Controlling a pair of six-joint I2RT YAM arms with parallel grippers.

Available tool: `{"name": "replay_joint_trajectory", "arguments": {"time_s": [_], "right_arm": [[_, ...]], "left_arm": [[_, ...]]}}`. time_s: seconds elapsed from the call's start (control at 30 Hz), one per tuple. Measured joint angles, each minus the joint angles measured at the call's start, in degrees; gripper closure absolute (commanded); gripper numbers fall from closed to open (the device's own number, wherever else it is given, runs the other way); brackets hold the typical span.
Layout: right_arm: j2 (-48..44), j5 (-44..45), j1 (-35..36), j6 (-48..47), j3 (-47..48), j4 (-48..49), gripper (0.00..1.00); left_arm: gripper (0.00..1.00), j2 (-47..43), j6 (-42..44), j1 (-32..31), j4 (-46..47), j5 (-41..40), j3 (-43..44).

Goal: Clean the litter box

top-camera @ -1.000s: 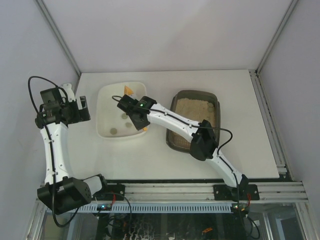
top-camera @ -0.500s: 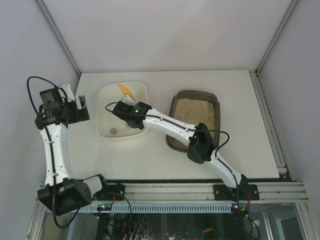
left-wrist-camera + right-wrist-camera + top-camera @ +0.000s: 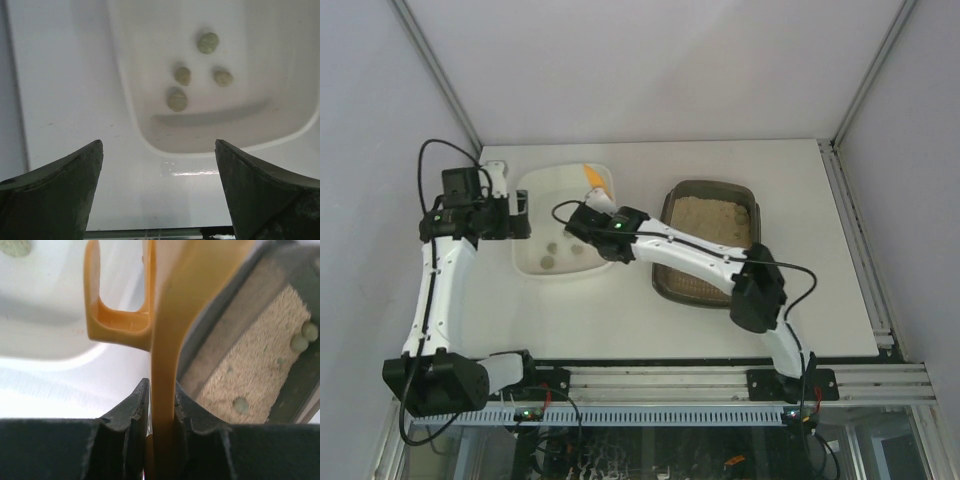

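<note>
Since one second ago both arms have moved: the left gripper point(image 3: 520, 217) has come in from the far left side to the left edge of the white tray point(image 3: 560, 168), and the right gripper point(image 3: 603, 213) has drawn the yellow scoop point(image 3: 592, 179) back from the middle of this tray to its right rim. The left gripper stands wide and holds nothing. It hangs high by the tray's left edge and does not touch the tray. The right gripper is closed tight on the handle of the scoop, with the head pointing away from it. Four greenish clumps point(image 3: 177, 99) lie in the white tray, so this tray seems to serve as the place for the waste. The litter box point(image 3: 710, 184) sits just beside it on the right, on the table point(image 3: 650, 160), with sandy litter point(image 3: 715, 220) inside. At least three more clumps are visible there, so the job seems not finished, and the scoop likely must return for them.
</note>
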Motion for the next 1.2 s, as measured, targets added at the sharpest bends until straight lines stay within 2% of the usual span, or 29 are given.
{"name": "replay_joint_trajectory", "arguments": {"time_s": [0.1, 0.27, 0.47, 0.57, 0.7, 0.9, 1.03, 1.2], "right_arm": [[-10.29, -2.97, -0.96, 5.07, -10.75, 2.91, 1.00], [-32.50, -11.28, -3.39, 14.34, -31.26, 13.07, 1.00], [-57.75, -32.48, -13.68, 32.72, -63.08, 35.19, 1.00], [-62.99, -41.24, -18.14, 44.89, -77.92, 47.34, 1.00], [-65.31, -47.98, -19.71, 60.81, -92.04, 62.47, 1.00], [-63.43, -51.15, -21.14, 79.06, -102.09, 86.71, 1.00], [-55.78, -51.93, -23.06, 87.32, -103.08, 101.07, 1.00], [-39.52, -51.17, -23.91, 96.48, -103.78, 121.46, 1.00]], "left_arm": [[0.02, 2.08, -0.96, -6.01, -0.04, 0.59, 0.61], [0.02, 7.98, -2.29, -9.35, -1.01, 3.28, 7.61], [0.00, 17.22, -2.21, -18.58, -1.68, 2.21, 20.24], [0.00, 22.08, -2.49, -22.91, -2.03, 2.25, 26.60], [0.00, 28.02, -4.48, -25.42, -2.43, 3.82, 34.05], [0.00, 32.87, -7.26, -28.13, -2.89, 5.03, 37.51], [0.00, 32.59, -7.43, -28.89, -2.43, 5.03, 36.83], [0.00, 30.49, -7.17, -28.83, -1.62, 4.02, 32.04]]}}
